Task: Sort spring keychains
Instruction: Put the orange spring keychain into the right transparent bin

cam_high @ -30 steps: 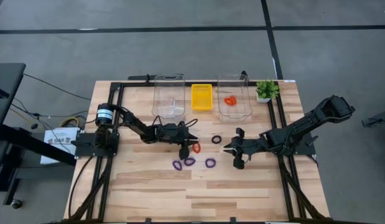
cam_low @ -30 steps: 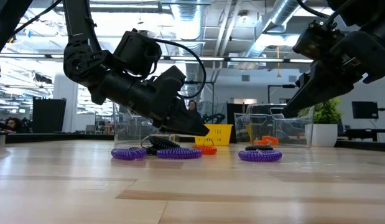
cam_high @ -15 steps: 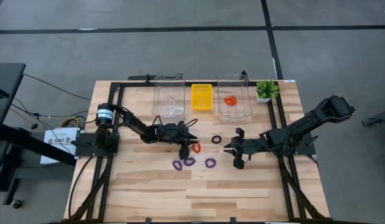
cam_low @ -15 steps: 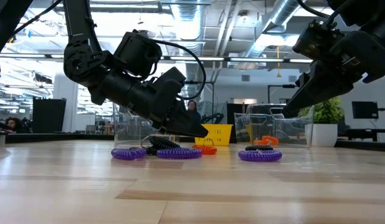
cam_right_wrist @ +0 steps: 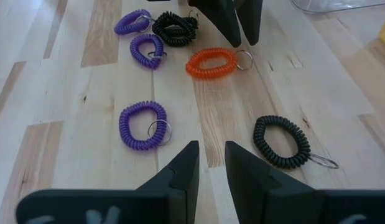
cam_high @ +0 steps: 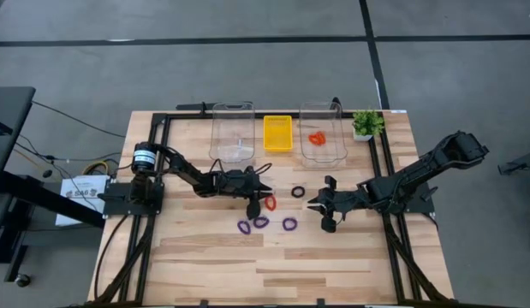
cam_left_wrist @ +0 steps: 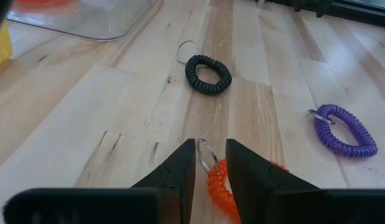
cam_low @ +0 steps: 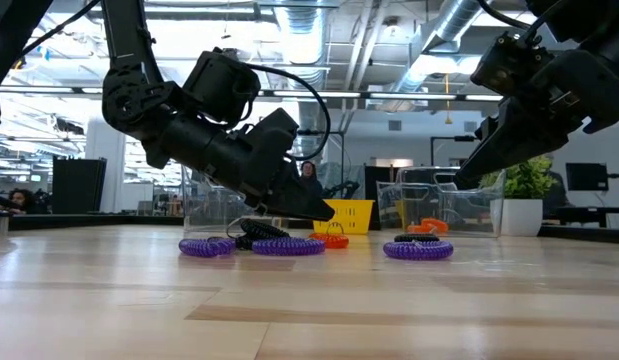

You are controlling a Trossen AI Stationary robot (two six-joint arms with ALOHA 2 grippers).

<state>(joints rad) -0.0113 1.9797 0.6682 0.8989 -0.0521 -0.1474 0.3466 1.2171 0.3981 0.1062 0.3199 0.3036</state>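
Note:
Several spring keychains lie flat on the wooden table. An orange one (cam_high: 270,204) sits mid-table, a black one (cam_high: 298,192) to its right, and three purple ones (cam_high: 261,222) nearer the front edge. A second black one (cam_right_wrist: 175,26) lies beside the purple pair. My left gripper (cam_left_wrist: 211,163) hovers just above the orange keychain's metal-ring end (cam_right_wrist: 244,59), its fingers a narrow gap apart; the low view shows the orange keychain (cam_low: 332,240) flat on the table below the tips. My right gripper (cam_right_wrist: 211,155) hangs above the table to the right, slightly open, with nothing between its fingers.
Along the far edge stand a clear bin (cam_high: 233,133), a yellow tray (cam_high: 277,133), a second clear bin (cam_high: 323,150) holding an orange keychain (cam_high: 317,138), and a small potted plant (cam_high: 366,124). Bare wood stretches toward the near edge.

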